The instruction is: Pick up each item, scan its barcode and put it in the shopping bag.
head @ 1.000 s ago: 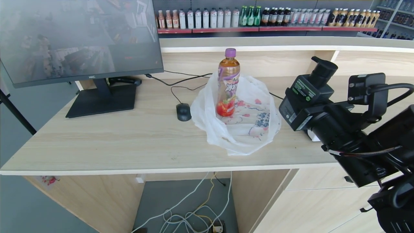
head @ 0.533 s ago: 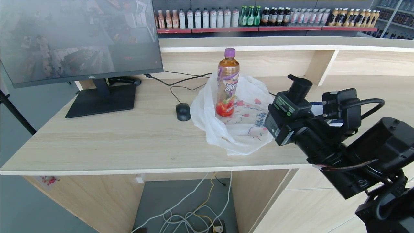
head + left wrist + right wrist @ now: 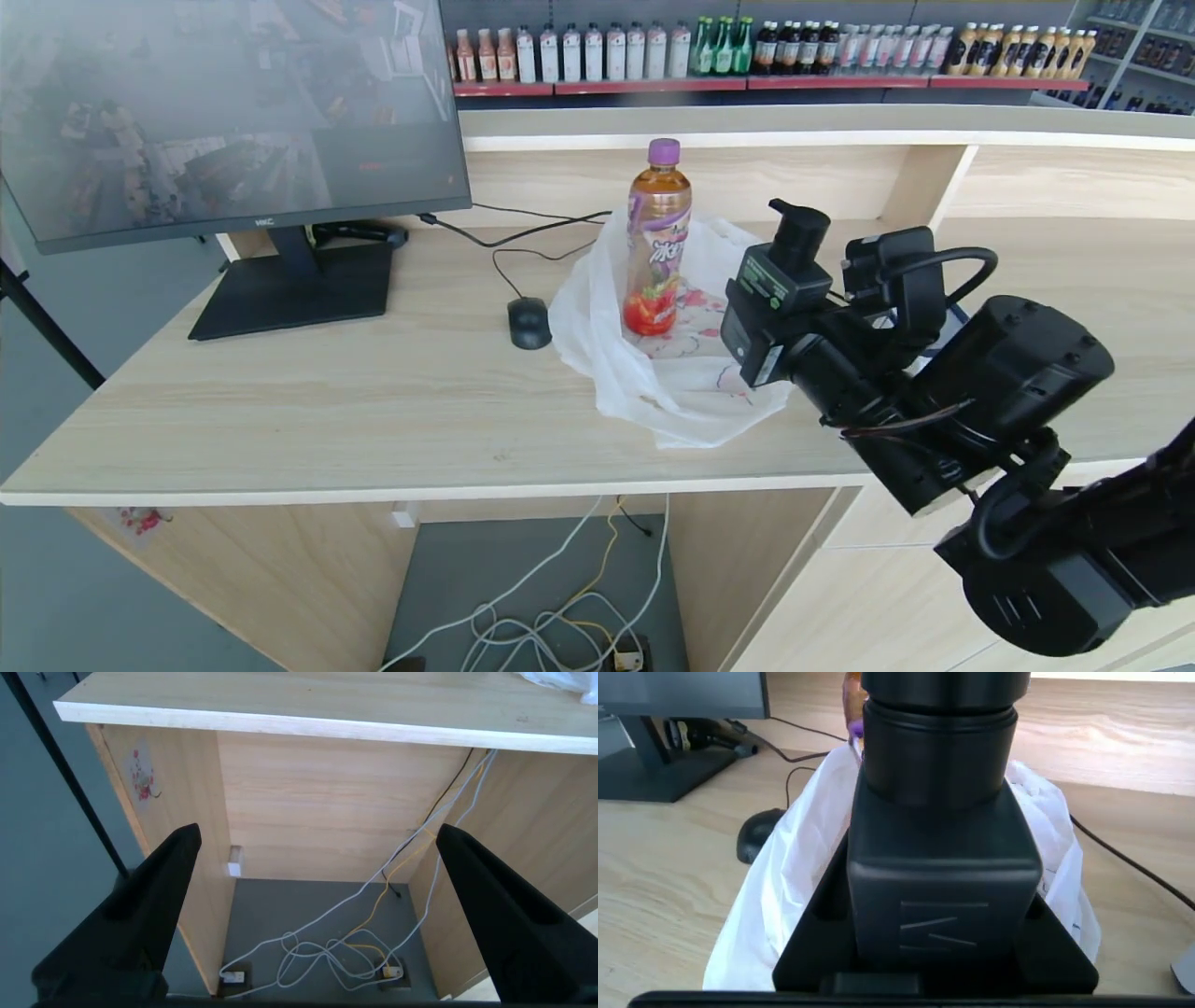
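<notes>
- The tall plastic drink bottle (image 3: pixel 658 238), with amber liquid, a purple cap and a red and purple label, stands upright inside the white, thin plastic shopping bag (image 3: pixel 691 378).
- The bag lies crumpled and open on the pale wood-grain desk (image 3: pixel 373 401), towards its right half, with red and blue print on its side.
- The right hand (image 3: pixel 805 338) is over the right edge of the bag, just beside the bottle but apart from it. It is clenched on a black square pump bottle (image 3: pixel 773 280) with a green and white sticker on one face.
- In the right wrist view the pump bottle stands in the middle, with the bag (image 3: pixel 785 915) spread on the desk behind it.
- The left hand (image 3: pixel 318 831) hangs low in front of the desk, about level with its top. Its two black fingers (image 3: pixel 159 896) are spread wide and hold nothing.
- A small black computer mouse (image 3: pixel 529 322) lies on the desk just beside the bag's left edge, with its thin black cord running to the back.
- A large dark flat monitor on a black stand (image 3: pixel 224 112) is at the desk's far left.
- White and yellow loose cables (image 3: pixel 551 616) lie tangled on the grey floor under the desk.
- A red-edged shop shelf with rows of bottles (image 3: pixel 766 47) runs behind the desk.
</notes>
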You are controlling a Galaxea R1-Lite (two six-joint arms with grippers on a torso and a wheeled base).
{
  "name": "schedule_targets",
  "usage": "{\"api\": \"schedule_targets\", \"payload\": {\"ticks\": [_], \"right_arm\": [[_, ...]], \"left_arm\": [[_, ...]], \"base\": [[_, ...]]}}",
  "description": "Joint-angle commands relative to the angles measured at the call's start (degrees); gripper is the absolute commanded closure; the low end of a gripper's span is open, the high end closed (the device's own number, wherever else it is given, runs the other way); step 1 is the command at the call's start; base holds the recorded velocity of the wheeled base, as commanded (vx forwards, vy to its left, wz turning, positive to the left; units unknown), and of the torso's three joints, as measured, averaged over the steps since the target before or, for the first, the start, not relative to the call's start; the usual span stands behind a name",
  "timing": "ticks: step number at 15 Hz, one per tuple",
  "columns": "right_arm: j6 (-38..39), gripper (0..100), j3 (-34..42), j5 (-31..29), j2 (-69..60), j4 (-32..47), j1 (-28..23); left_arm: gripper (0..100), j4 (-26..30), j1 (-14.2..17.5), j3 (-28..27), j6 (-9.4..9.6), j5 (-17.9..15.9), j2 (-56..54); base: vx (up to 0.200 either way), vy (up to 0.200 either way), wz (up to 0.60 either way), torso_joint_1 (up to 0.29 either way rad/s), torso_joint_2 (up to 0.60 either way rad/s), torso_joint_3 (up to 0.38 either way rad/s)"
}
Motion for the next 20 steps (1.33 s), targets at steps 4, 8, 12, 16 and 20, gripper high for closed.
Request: {"api": "schedule_targets", "payload": {"ticks": [4,8,12,16,20], "right_arm": [[0.2,100,-13.4,0.1,10.0,3.7,-4.8],[0.3,100,-21.8,1.5,12.6,8.9,-7.0],[0.2,100,-27.6,1.6,16.2,12.4,-9.4],[0.3,100,-29.6,1.6,19.5,13.2,-10.3],[0.3,100,-29.7,1.6,22.3,13.1,-10.6]], "left_arm": [[0,0.0,0.0,0.0,0.02,0.0,0.0],[0,0.0,0.0,0.0,0.02,0.0,0.0],[0,0.0,0.0,0.0,0.02,0.0,0.0],[0,0.0,0.0,0.0,0.02,0.0,0.0],[0,0.0,0.0,0.0,0.02,0.0,0.0]], "base": [[0.000,0.000,0.00,0.000,0.00,0.000],[0.000,0.000,0.00,0.000,0.00,0.000],[0.000,0.000,0.00,0.000,0.00,0.000],[0.000,0.000,0.00,0.000,0.00,0.000],[0.000,0.000,0.00,0.000,0.00,0.000]]}}
